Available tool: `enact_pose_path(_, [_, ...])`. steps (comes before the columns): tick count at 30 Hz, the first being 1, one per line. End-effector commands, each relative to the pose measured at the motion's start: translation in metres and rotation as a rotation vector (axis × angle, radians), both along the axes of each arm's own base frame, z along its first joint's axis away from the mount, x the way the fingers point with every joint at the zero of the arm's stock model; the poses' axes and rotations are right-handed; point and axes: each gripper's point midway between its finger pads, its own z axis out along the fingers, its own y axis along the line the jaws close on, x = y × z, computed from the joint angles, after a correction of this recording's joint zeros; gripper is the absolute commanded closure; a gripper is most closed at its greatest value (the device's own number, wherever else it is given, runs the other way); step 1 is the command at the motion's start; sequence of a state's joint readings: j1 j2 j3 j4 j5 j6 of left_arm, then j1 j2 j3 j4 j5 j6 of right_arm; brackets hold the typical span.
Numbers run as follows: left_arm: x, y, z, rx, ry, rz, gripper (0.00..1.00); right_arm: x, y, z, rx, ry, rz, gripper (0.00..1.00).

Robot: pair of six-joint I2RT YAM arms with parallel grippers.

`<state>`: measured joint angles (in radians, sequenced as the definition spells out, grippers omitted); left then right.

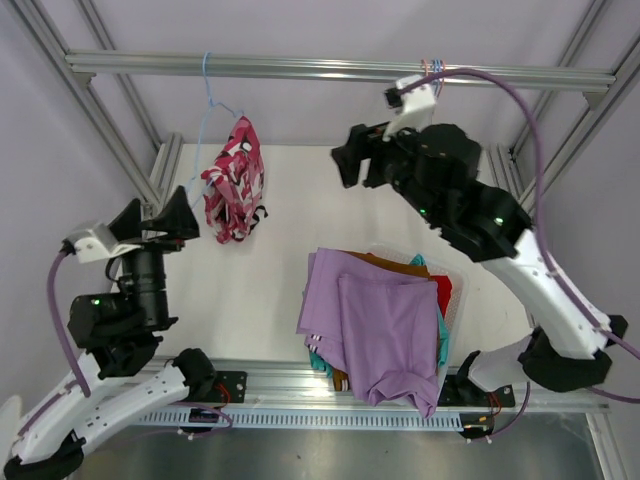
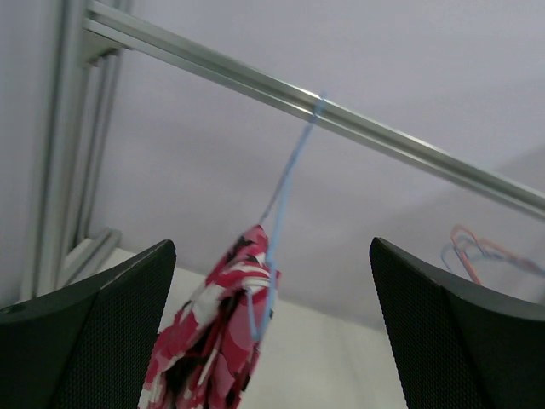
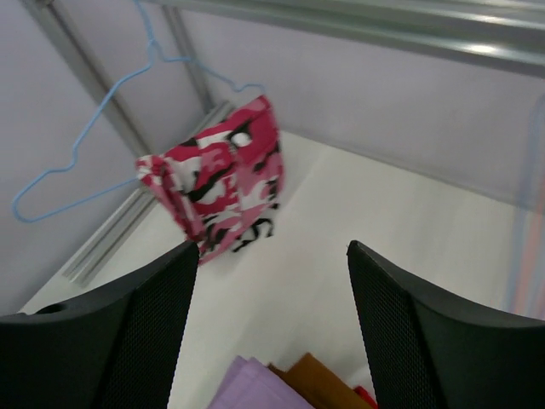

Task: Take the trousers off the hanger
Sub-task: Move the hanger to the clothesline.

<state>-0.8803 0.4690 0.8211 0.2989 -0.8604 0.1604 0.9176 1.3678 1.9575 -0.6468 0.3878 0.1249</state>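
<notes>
pink camouflage pair on the hanger, four plain pairs in a heap

pink, white and black camouflage trousers (image 1: 235, 180) hang bunched on a thin blue hanger (image 1: 207, 95), at about ten o'clock in the top view. the hanger's hook sits over the aluminium rail (image 1: 300, 68) that runs across the back of the frame. in the right wrist view the hanger hangs askew, with the cloth gathered at one end of it and the other end bare. the lower edge of the cloth is close to the white table (image 1: 290, 230); i cannot tell whether it touches.

the other pairs lie heaped at about five o'clock, near the front edge. the lilac trousers (image 1: 380, 320) are spread on top and droop over the front rail. under them show an edge of the rust-brown trousers (image 1: 395, 264) at twelve o'clock of the heap, a strip of the red trousers (image 1: 444, 292) at three o'clock and some of the teal trousers (image 1: 441, 335) just below that.

the left gripper (image 2: 270, 245) is raised at nine o'clock, beside the camouflage pair and pointing up at it, its claw spread wide with nothing in it. the right gripper (image 3: 271, 249) is held high at one o'clock, facing the hanger from well apart, its fingers apart and holding nothing. a few bare hangers (image 1: 433, 68) hang on the rail above it.
</notes>
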Motion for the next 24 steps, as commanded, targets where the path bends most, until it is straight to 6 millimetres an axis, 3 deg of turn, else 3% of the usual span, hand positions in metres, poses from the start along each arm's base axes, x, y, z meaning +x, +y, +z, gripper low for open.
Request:
enact_pose_path(1, [-0.005,0.038,0.002,-0.085,-0.024,0.159,0.00,0.009,0.056,0.010,0.130,-0.012,0.190,0.25])
enact_pose_path(3, [-0.006,0.048,0.001,-0.095,-0.026,0.210,0.01,0.013,0.076,0.015,0.202,-0.005,0.275,0.24])
enact_pose_path(7, [-0.008,0.058,-0.001,-0.097,-0.037,0.251,0.01,0.025,0.125,-0.004,0.250,0.059,0.423,0.23])
enact_pose_path(10, [-0.008,0.060,-0.002,-0.083,-0.039,0.267,0.01,0.028,0.146,-0.004,0.288,0.090,0.504,0.22])
enact_pose_path(11, [-0.006,0.056,-0.004,-0.061,-0.041,0.251,0.00,0.034,0.161,-0.020,0.287,0.139,0.545,0.21])
enact_pose_path(13, [-0.004,0.050,-0.003,-0.035,-0.054,0.227,0.01,0.037,0.173,-0.028,0.286,0.171,0.579,0.21])
enact_pose_path(14, [-0.001,0.046,-0.005,-0.018,-0.054,0.215,0.01,0.037,0.176,-0.021,0.293,0.170,0.592,0.21])
enact_pose_path(15, [0.007,0.035,-0.008,0.022,-0.042,0.185,0.00,0.037,0.185,-0.035,0.275,0.210,0.610,0.22])
enact_pose_path(17, [0.016,0.029,-0.009,0.040,-0.010,0.171,0.01,0.033,0.189,-0.046,0.254,0.225,0.620,0.22])
enact_pose_path(19, [0.031,0.025,-0.018,0.063,0.051,0.189,0.01,0.019,0.186,-0.042,0.237,0.191,0.616,0.22])
enact_pose_path(20, [0.037,0.024,-0.021,0.071,0.068,0.193,0.01,0.019,0.186,-0.058,0.218,0.203,0.598,0.21])
enact_pose_path(21, [0.042,0.027,-0.024,0.078,0.084,0.212,0.01,0.015,0.182,-0.059,0.217,0.196,0.586,0.21])
enact_pose_path(22, [0.050,0.024,-0.029,0.086,0.112,0.215,0.01,0.007,0.167,-0.043,0.241,0.164,0.565,0.21])
enact_pose_path(23, [0.055,0.024,-0.032,0.087,0.134,0.221,0.01,0.003,0.160,-0.042,0.251,0.161,0.555,0.20])
enact_pose_path(24, [0.058,0.026,-0.033,0.089,0.144,0.234,0.01,0.001,0.157,-0.061,0.241,0.180,0.548,0.20])
